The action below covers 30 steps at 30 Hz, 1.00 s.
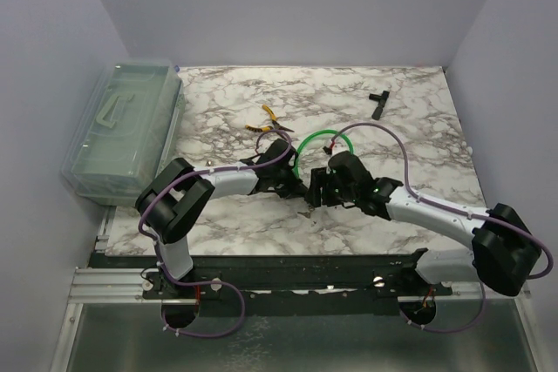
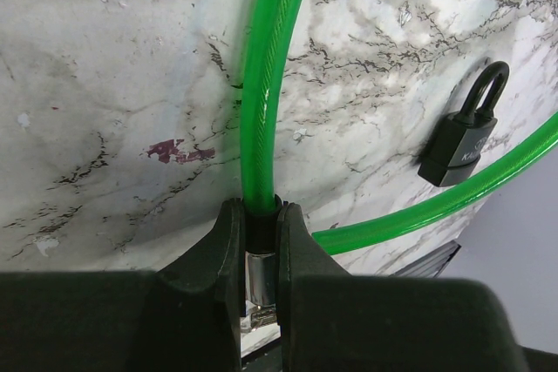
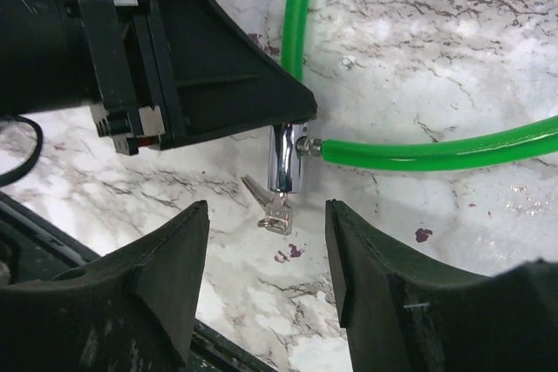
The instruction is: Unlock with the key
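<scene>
Overhead, I see a clear box at the left of the surface, but my arms hide the lock. The left wrist view shows my left hand clamped on the chrome barrel of the green cable, with a black padlock lying off to the right. The right wrist view best shows the key, stuck in the barrel's lower end. My right hand gapes wide near it, holding nothing.
</scene>
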Each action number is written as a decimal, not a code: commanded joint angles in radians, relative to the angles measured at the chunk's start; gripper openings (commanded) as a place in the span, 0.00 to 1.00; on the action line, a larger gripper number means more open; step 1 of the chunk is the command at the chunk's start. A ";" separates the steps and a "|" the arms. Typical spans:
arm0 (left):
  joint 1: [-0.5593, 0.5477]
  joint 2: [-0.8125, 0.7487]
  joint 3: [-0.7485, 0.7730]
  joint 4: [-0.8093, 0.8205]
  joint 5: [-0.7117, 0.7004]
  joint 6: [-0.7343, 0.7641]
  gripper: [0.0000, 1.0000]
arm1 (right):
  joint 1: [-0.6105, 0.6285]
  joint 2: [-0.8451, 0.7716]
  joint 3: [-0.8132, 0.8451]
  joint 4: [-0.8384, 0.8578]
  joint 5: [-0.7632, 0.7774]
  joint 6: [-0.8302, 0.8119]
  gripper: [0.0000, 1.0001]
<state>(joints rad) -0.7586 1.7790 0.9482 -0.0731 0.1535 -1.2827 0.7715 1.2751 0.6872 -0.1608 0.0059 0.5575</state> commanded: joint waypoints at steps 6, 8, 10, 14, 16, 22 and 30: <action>0.017 -0.023 0.020 0.027 0.055 -0.020 0.00 | 0.114 0.077 0.054 -0.086 0.213 -0.035 0.56; 0.019 -0.028 0.018 0.027 0.055 -0.018 0.00 | 0.126 0.095 0.054 -0.083 0.222 -0.024 0.54; 0.018 -0.030 0.016 0.028 0.057 -0.019 0.00 | 0.130 0.108 0.051 -0.072 0.233 -0.006 0.53; 0.021 -0.032 0.011 0.027 0.058 -0.018 0.00 | 0.133 0.131 0.048 -0.044 0.225 0.009 0.49; 0.019 -0.033 0.012 0.027 0.058 -0.018 0.00 | 0.134 0.138 0.048 -0.036 0.220 0.022 0.46; 0.021 -0.038 0.009 0.028 0.060 -0.019 0.00 | 0.134 0.147 0.017 0.026 0.180 0.076 0.39; 0.025 -0.053 -0.001 0.028 0.058 -0.019 0.00 | 0.134 0.159 -0.007 0.059 0.165 0.106 0.32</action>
<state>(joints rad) -0.7395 1.7721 0.9482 -0.0757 0.1833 -1.2827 0.8970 1.4220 0.7017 -0.1371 0.1848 0.6342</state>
